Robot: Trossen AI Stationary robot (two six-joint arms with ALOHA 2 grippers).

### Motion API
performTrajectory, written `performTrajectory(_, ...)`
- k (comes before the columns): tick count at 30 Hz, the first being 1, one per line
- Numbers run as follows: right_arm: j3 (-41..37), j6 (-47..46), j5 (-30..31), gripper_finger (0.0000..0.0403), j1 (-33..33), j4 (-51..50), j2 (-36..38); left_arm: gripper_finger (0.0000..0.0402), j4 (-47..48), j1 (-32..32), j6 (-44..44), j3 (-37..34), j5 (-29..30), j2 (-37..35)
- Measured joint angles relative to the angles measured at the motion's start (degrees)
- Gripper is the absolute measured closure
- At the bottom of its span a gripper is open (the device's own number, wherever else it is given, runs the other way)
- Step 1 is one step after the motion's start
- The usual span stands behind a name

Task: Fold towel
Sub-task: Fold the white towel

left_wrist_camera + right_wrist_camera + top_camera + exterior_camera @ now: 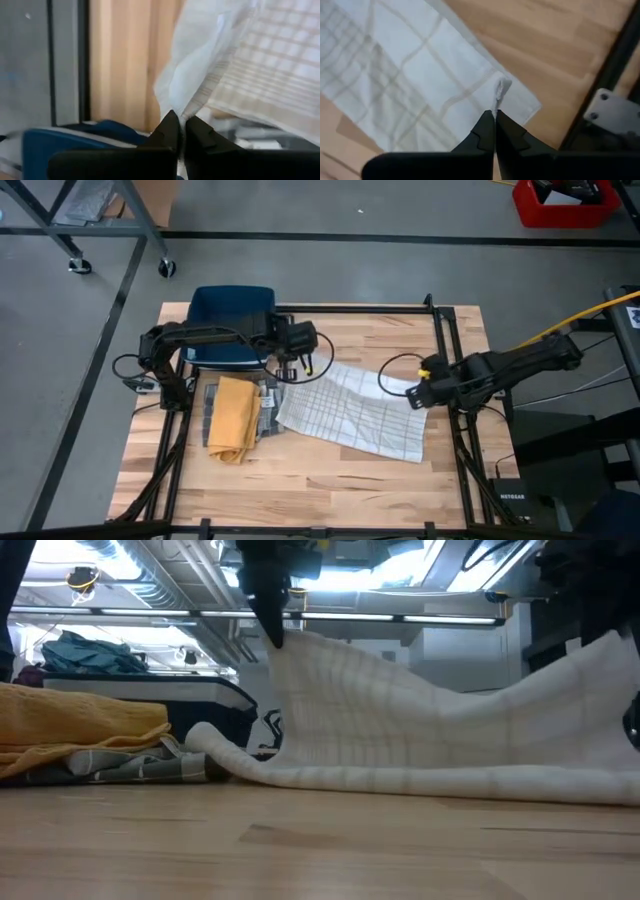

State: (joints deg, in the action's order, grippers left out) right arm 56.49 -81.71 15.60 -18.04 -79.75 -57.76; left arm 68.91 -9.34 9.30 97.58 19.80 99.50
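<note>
Grey floor surrounds a wooden table (330,470) framed by black rails. High view: white checked towel (355,412) hangs spread across the table's middle, slanting from far left toward near right. Left gripper (291,368) sits over the towel's far-left corner, clenched on the cloth. Right gripper (418,395) is at the towel's right edge, likewise pinched on the fabric. A blue bin (232,322) stands at the far left edge of the table, under the left arm. Near it, on the left, a yellow cloth (233,418) lies on top of a grey patterned cloth (266,412) — the stack just touches the towel's left edge.

Low view: towel (420,720) is lifted in two places, sagging between them, with its lower edge resting on the table (320,850). Left gripper (272,635) comes down from above and pinches the raised left peak. At the far right the cloth climbs again toward the frame edge; the right gripper cannot be made out here. Yellow cloth (80,725) on the grey patterned cloth (120,768) sits at left.

Left wrist view: both fingers (170,131) pressed together on a bunched fold of towel (260,65); blue bin (65,142) below, table wood (125,60) beyond.

Right wrist view: fingers (487,131) closed tight on a small peak of towel (420,75) at its corner — the rest hangs down to the table (545,40). A metal bracket (607,110) shows on the rail.
</note>
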Motion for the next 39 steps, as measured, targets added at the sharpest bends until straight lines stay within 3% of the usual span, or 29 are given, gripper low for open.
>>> performTrajectory(7, -0.02, 0.51, -3.06, 0.04, -3.55, 2.99, -3.5, 0.0401, 4.21, 4.01, -3.49, -2.11, -1.29, 0.0)
performTrajectory(23, -0.02, -17.65, -2.26, 0.0399, -22.68, 9.34, -12.82, 0.0401, -0.95, 11.66, -5.64, -14.7, -3.2, 0.0)
performTrajectory(39, -0.02, -19.23, -7.06, 0.0398, -24.46, 9.93, -24.11, 0.0401, -8.77, 15.64, -8.39, -20.32, -5.85, 0.02)
